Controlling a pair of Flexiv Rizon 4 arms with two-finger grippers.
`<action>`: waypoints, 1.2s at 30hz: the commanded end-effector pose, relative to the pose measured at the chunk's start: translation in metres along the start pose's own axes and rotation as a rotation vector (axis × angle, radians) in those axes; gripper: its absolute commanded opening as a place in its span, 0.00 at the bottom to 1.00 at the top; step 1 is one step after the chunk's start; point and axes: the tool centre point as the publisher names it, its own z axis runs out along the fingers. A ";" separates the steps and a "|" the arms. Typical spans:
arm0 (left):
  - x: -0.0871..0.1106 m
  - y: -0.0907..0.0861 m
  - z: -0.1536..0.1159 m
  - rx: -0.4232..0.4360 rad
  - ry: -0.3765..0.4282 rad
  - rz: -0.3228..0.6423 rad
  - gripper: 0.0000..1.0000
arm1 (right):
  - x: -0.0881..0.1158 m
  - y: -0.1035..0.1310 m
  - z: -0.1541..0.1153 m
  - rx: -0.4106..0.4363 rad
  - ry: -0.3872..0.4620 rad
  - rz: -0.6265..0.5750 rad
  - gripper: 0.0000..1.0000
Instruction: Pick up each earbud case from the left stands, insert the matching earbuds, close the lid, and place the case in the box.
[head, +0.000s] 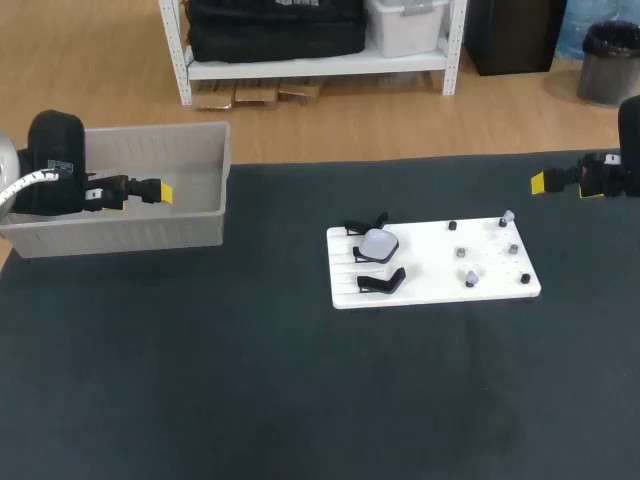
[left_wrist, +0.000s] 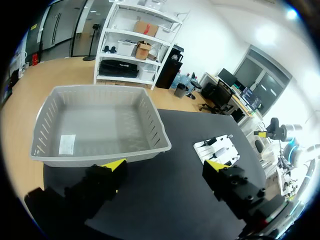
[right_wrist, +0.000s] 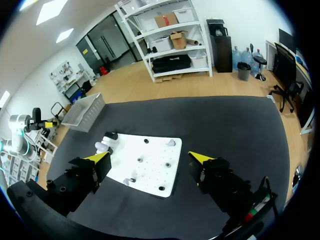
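A white board lies right of the table's middle. Three black stands are at its left end. A pale earbud case sits on the middle stand, and the other two hold nothing. Two small earbuds rest on pegs towards the board's right end. My left gripper hangs open over the grey box at the far left, nothing between its fingers. At the far right my right gripper is open and empty, well back from the board. In the right wrist view the board and case lie ahead of the gripper.
The grey box has slotted walls, and a flat white slip lies on its floor. In the left wrist view it lies just ahead of the gripper, with the board farther off. Dark mat covers the table around the board.
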 end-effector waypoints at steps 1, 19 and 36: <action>-0.002 -0.002 0.000 -0.011 0.009 -0.003 1.00 | 0.000 -0.001 0.000 -0.002 0.001 -0.001 1.00; -0.007 -0.016 0.003 0.409 -0.174 0.465 1.00 | 0.000 -0.001 0.000 -0.002 0.001 -0.001 1.00; 0.007 -0.063 -0.008 0.750 -0.244 1.047 1.00 | 0.000 -0.001 0.000 -0.002 0.001 -0.001 1.00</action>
